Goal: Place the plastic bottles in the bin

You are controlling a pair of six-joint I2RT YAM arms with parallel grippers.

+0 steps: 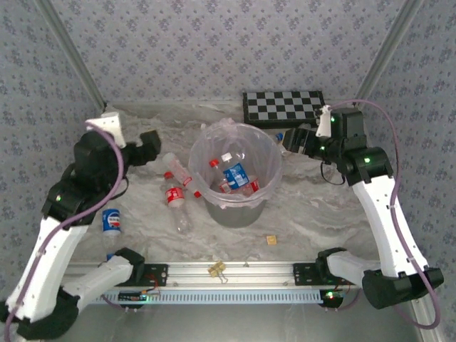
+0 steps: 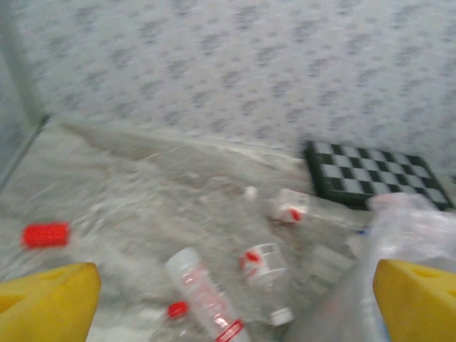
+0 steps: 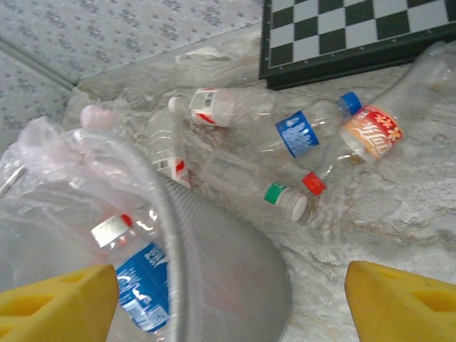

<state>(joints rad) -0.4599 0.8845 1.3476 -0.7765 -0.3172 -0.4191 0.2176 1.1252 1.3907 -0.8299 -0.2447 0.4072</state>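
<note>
L gripper [image 1: 147,144] hung over the table just left of the bin [image 1: 235,212], jaws spread wide w/ nothing held. In the L wrist view its yellow fingers [image 2: 46,303] sat at opposite edges of the frame, clear of every bottle.

On the table btwn L gripper & bin lay a red-cap bottle [image 1: 178,169] and, nearer the arms, a red-label bottle [image 1: 175,197], both on their sides. A blue-label bottle [image 1: 111,220] lay farther left, beside the L arm. A red block [image 2: 45,234] sat well apart from them, at the left of the L wrist view.

The bin stood mid-table, lined w/ a clear pinkish bag. Several binned bottles [image 1: 235,176] lay inside, one w/ a blue label, others w/ red caps.

R gripper [image 1: 296,139] hovered by the bin's right-rear rim, jaws also wide open & gripping nothing. In the R wrist view its fingers [image 3: 402,299] straddled the bin's grey wall from above.

Behind the bin, near the chequered board [image 1: 283,107], more lay on their sides in a loose cluster: a blue-cap bottle [image 3: 299,132], an orange-label bottle [image 3: 370,132] & a green-label bottle [image 3: 274,191] w/ a white cap. A small tan block [image 1: 271,240] sat in front of the bin.
</note>
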